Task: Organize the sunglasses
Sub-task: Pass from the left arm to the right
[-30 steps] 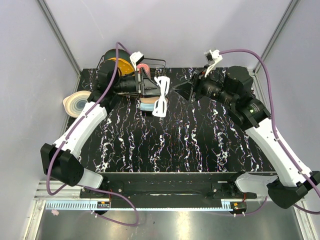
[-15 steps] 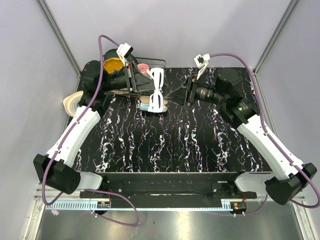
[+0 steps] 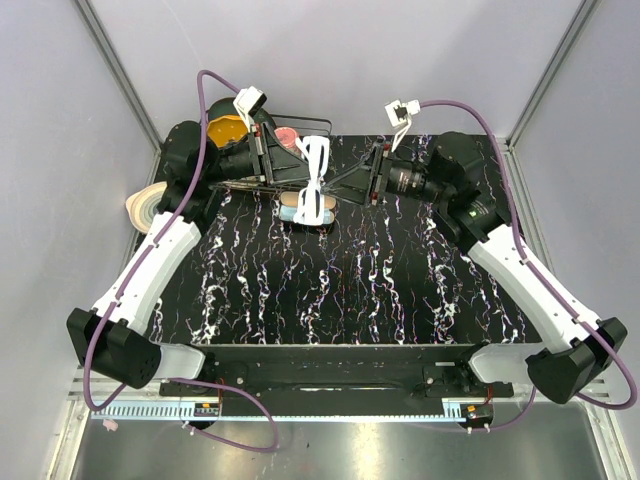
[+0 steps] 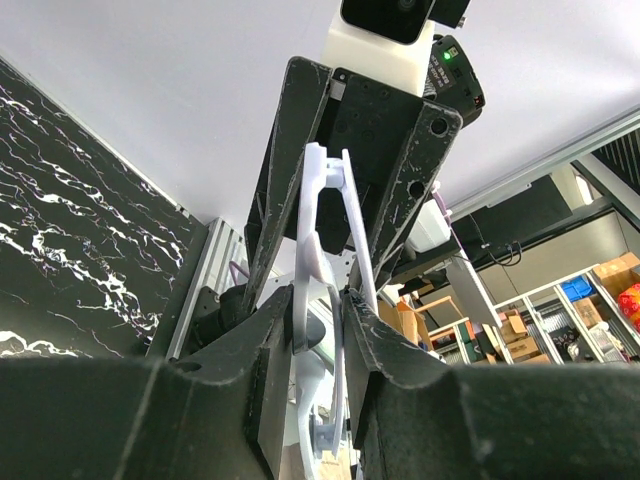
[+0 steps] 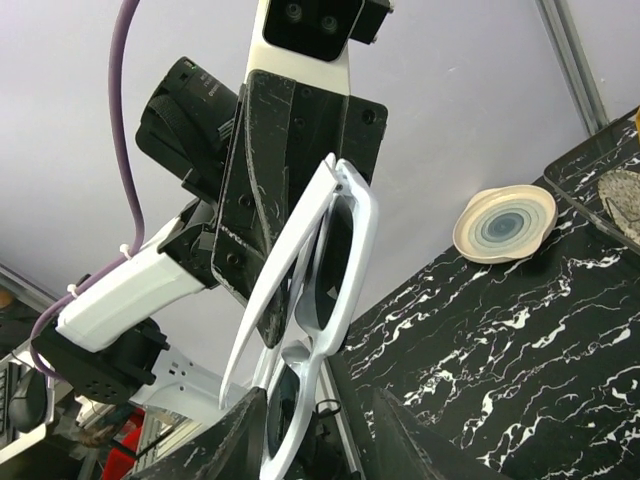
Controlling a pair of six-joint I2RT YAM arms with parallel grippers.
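The sunglasses (image 3: pixel 315 180), white-framed, hang upright above the back of the table between both grippers. My left gripper (image 3: pixel 300 172) comes in from the left and is shut on them; in the left wrist view the frame (image 4: pixel 318 250) is pinched between its jaws (image 4: pixel 318 300). My right gripper (image 3: pixel 338 192) reaches in from the right. In the right wrist view its jaws (image 5: pixel 320 400) stand apart around the lower lens of the sunglasses (image 5: pixel 330 260), with a gap on the right side. The right gripper's fingers (image 4: pixel 290 150) flank the frame's far end.
A light-blue glasses case sits beside a tan one in a black holder on the black marbled table (image 3: pixel 380 290) under the glasses. A wire rack (image 3: pixel 305 125) with an orange item (image 3: pixel 225 130) stands at the back left. A ringed plate (image 3: pixel 148 205) leans off the table's left edge.
The left gripper has carried the sunglasses slightly back and left and turned them more upright. The right arm has swung left until its jaws straddle the glasses.
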